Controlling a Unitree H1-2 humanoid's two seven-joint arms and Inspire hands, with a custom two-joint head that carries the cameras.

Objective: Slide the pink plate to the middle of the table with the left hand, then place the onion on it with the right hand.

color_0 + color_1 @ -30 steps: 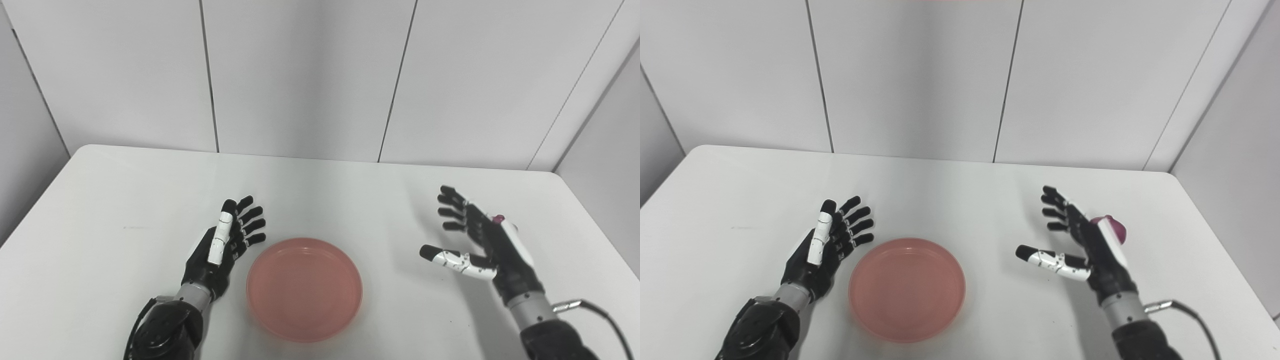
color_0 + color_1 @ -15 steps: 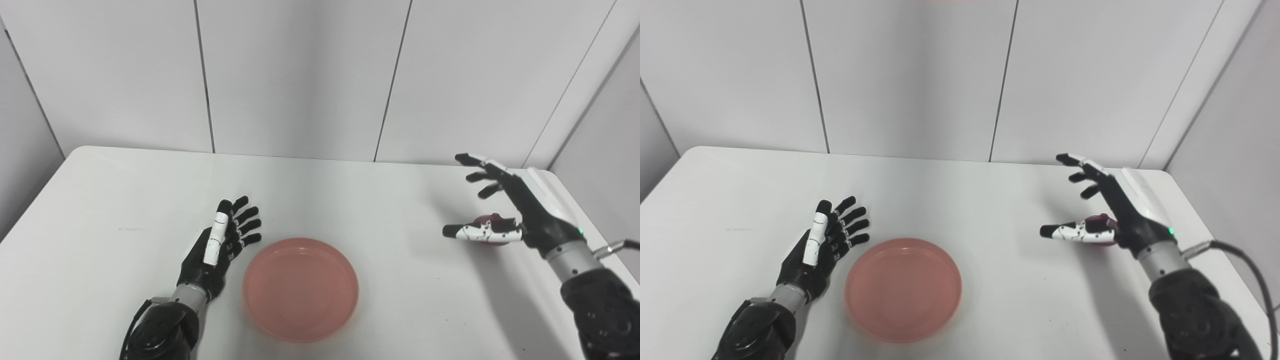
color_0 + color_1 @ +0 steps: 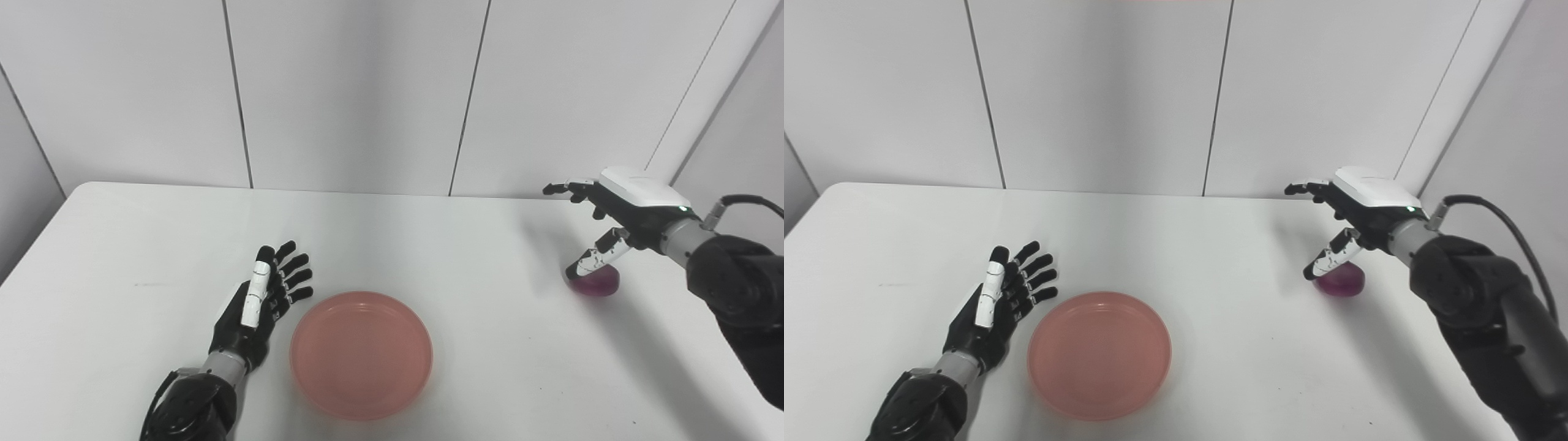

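Observation:
The pink plate (image 3: pixel 361 354) lies flat near the front middle of the white table (image 3: pixel 429 245). My left hand (image 3: pixel 260 301) rests open on the table just left of the plate, fingers apart, not touching it. The purple onion (image 3: pixel 595 283) sits on the table at the right. My right hand (image 3: pixel 615 211) is open and raised above the onion, palm down, with its thumb reaching down in front of the onion. It holds nothing. The same scene shows in the right eye view, with the plate (image 3: pixel 1099 354), the onion (image 3: pixel 1342 280) and the right hand (image 3: pixel 1356 205).
White wall panels stand behind the table's far edge. The table's right edge runs close by the right arm (image 3: pixel 741 294). A black cable (image 3: pixel 1507 223) loops off the right wrist.
My right hand has swung right and back, turning palm down over the onion, which is now in plain sight. The left hand and plate have stayed put; the camera has shifted slightly.

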